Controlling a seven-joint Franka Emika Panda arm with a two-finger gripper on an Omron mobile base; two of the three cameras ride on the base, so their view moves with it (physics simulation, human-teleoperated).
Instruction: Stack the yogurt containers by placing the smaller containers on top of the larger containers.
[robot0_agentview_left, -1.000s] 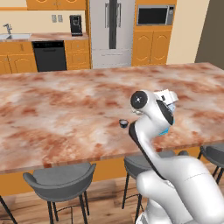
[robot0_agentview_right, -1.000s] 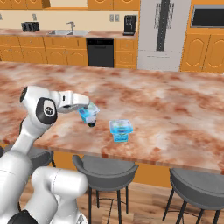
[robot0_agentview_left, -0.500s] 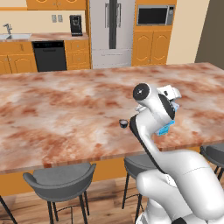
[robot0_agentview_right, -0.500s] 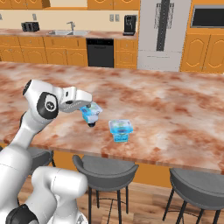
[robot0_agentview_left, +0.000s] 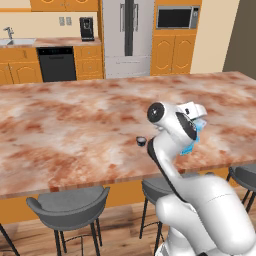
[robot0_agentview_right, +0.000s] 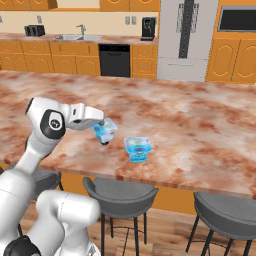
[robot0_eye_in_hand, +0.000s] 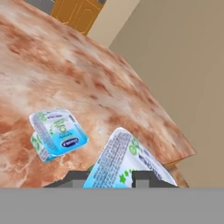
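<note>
My gripper is shut on the smaller light-blue yogurt pack and holds it tilted just above the counter. The hand view shows this pack close up between the two fingertips of the gripper. The larger pack, light blue with green marks, sits on the counter a short way to the right; it is also in the hand view. In the left base view the held pack and the larger pack peek out behind the arm. The tiny dark cup stands on the counter, just under the held pack in the right base view.
The marble island counter stretches far to both sides, with its front edge close to the packs. Grey bar stools stand below that edge. Cabinets, a dishwasher and a fridge line the far wall.
The hand has carried the held pack a little to the right, closer to the larger pack. The larger pack and the dark cup have stayed where they were.
</note>
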